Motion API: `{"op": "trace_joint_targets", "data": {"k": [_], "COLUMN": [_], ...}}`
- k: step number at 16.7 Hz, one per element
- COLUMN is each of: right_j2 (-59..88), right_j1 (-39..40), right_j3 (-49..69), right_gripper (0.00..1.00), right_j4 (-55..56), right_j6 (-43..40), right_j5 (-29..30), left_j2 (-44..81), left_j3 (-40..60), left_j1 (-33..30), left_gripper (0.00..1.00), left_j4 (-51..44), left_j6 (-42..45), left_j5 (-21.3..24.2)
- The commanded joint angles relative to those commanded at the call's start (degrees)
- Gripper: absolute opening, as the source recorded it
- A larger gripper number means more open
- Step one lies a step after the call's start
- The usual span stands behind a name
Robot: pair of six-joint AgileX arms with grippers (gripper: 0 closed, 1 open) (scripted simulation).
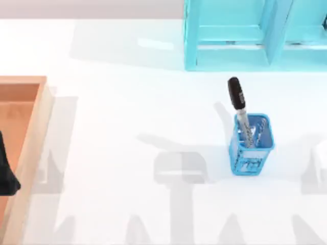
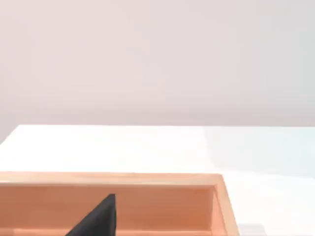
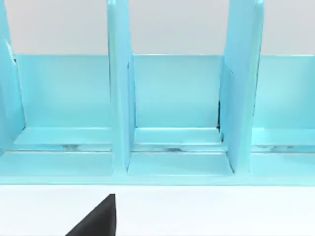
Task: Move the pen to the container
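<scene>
The pen point(image 1: 238, 104), with a thick black cap and a silver-grey barrel, stands tilted in a small blue mesh cup point(image 1: 250, 148) on the right half of the white table. The container point(image 1: 36, 127), a shallow tray of light brown wood with pale rims, lies at the table's left edge and also appears in the left wrist view point(image 2: 147, 179). A black part of my left gripper point(image 2: 98, 221) hangs over the tray, and the left arm point(image 1: 6, 173) is a dark shape at the left edge. A black part of my right gripper point(image 3: 98, 221) faces the shelf, far from the pen.
A cyan shelf unit point(image 1: 255, 35) stands at the back right of the table, with open upright compartments point(image 3: 172, 98) seen from the right wrist. Bare white table point(image 1: 143, 127) stretches between the tray and the cup.
</scene>
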Motion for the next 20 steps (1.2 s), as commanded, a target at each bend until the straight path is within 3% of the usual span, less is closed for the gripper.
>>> {"op": "trace_joint_targets", "data": {"k": [4,8,20], "right_j2": [0.0,0.0,0.0], "right_j1": [0.0,0.0,0.0], "right_j3": [0.0,0.0,0.0], "right_gripper": [1.0,1.0,1.0], "right_j4": [0.0,0.0,0.0], "right_j6": [0.0,0.0,0.0], "right_j5": [0.0,0.0,0.0], "left_j2": [1.72,12.52,81.94], "left_j3": [0.79,4.82,22.66], "left_j1": [-1.18,-7.44,-38.5], "left_gripper": [1.0,1.0,1.0], "left_j4": [1.58,10.01,49.81], "left_j6": [-0.81,-4.89,-23.98], "left_j5": [-0.14,-1.16,-6.51]}}
